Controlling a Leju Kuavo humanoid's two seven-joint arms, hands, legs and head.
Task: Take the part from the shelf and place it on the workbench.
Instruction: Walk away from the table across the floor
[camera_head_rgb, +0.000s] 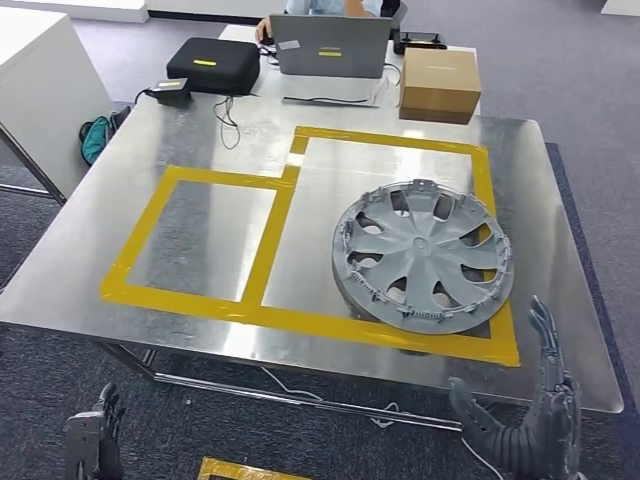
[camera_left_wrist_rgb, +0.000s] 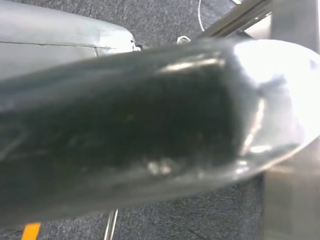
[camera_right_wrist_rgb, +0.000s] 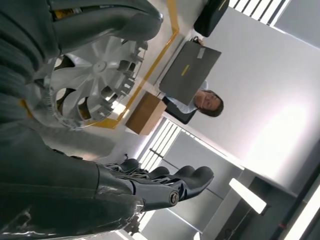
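The part is a grey plastic wheel cover (camera_head_rgb: 423, 255) lying flat on the shiny metal workbench (camera_head_rgb: 211, 230), inside the larger yellow-taped outline (camera_head_rgb: 392, 330), near its front right corner. My right hand (camera_head_rgb: 528, 415) hangs open below and in front of the bench's front right edge, fingers spread, holding nothing. In the right wrist view the wheel cover (camera_right_wrist_rgb: 90, 75) lies beyond the spread fingers (camera_right_wrist_rgb: 166, 182). My left hand (camera_head_rgb: 94, 440) hangs low at the front left, below the bench edge, with nothing in it; how its fingers lie is unclear.
At the bench's far end stand a black case (camera_head_rgb: 213, 65), a grey laptop (camera_head_rgb: 330, 45) with a person behind it, and a cardboard box (camera_head_rgb: 440, 84). Cables trail across the far left. A white panel (camera_head_rgb: 38, 80) stands to the left. Yellow tape marks the carpet (camera_head_rgb: 241, 470).
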